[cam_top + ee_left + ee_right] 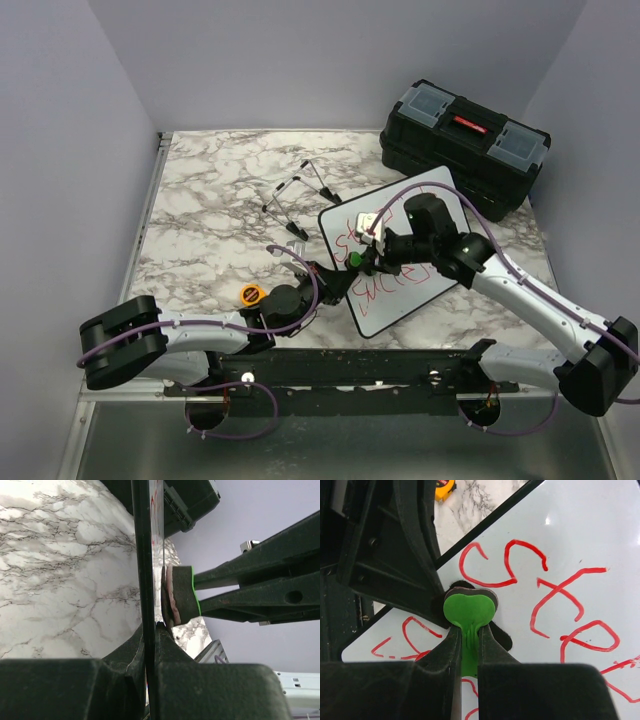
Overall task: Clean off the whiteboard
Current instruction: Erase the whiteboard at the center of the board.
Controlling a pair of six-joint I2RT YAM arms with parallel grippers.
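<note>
Currently: whiteboard (pixel 385 305) is held up by its near-left edge, centre-right over the marble table (pixel 210 190), turned at an angle, just in front of the black toolbox (pixel 465 140); red handwriting covers most of its face. Left gripper (pixel 330 280) is pressed together on the board's black rim at the near-left edge (the left wrist view shows the rim edge-on, nipped between both fingers). Right gripper (pixel 362 258) pinches the green stem of the eraser (pixel 469 609), its dark pad flat against the board among the red strokes. Handling judgement: board looks thin, stiff and light, with a glossy, slippery face; it will likely skate or pivot under a wipe unless held, so the rim is the sensible place to take it, and the writing surface should be left free. Thin panel may flex under hard pressure far from the clamp. Unresolved: cannot tell whether the board's far edge rests on the table or is lifted; the right arm hides the middle of the writing; words not legible. Wire easel stand (pixel 295 195) lies apart, behind.
</note>
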